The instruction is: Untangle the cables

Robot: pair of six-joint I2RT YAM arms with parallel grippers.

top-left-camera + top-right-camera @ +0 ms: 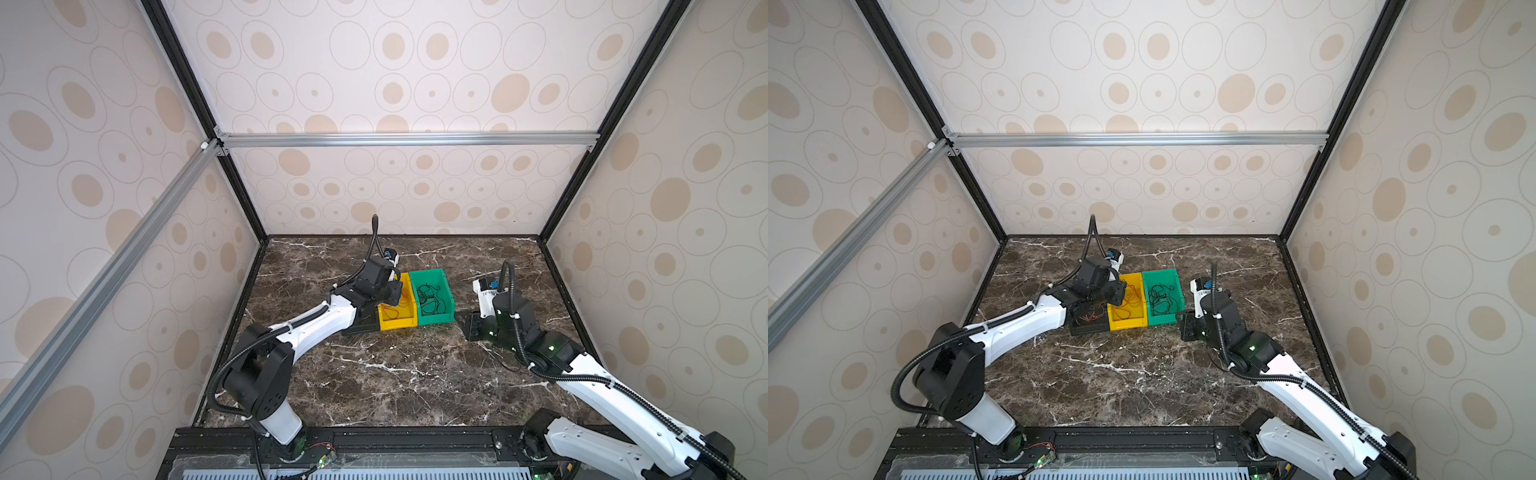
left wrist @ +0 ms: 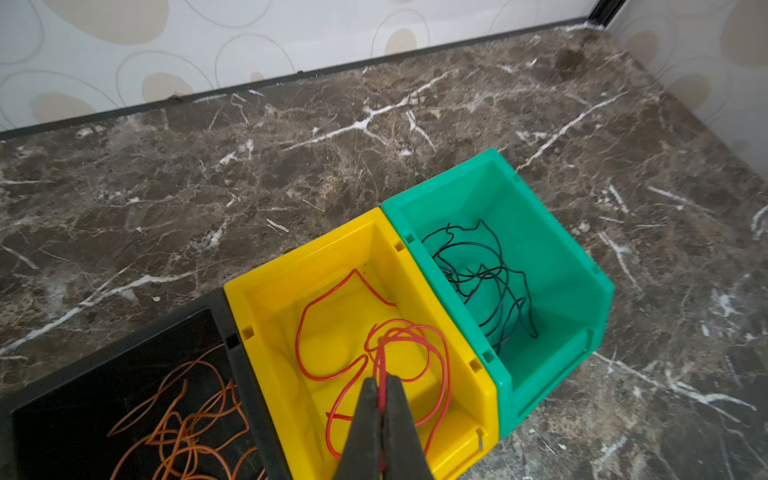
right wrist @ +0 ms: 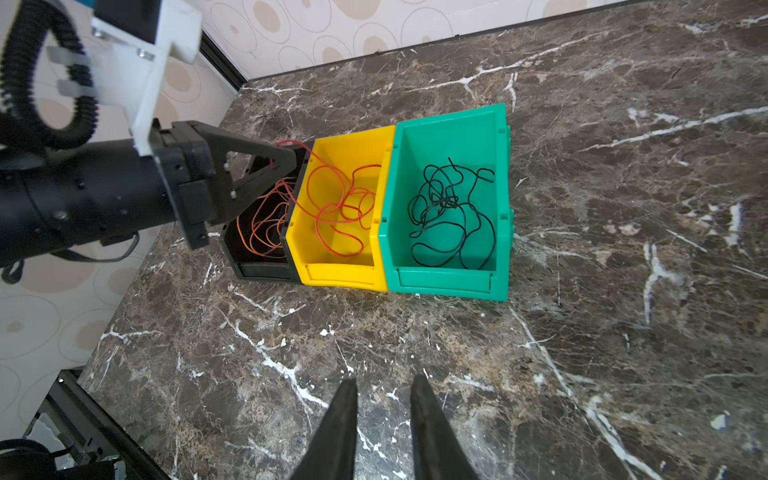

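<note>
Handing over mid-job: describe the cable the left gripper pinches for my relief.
On the brown marble tabletop, three plastic bins stand in a row; look in the yellow middle bin. The thin looping red cable lies there, pinched by the left gripper; the bins either side hold orange cables and black cables.

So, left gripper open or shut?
Shut: the left gripper jaws meet on the red cable, a strand pinched between them, above the yellow bin.
</note>
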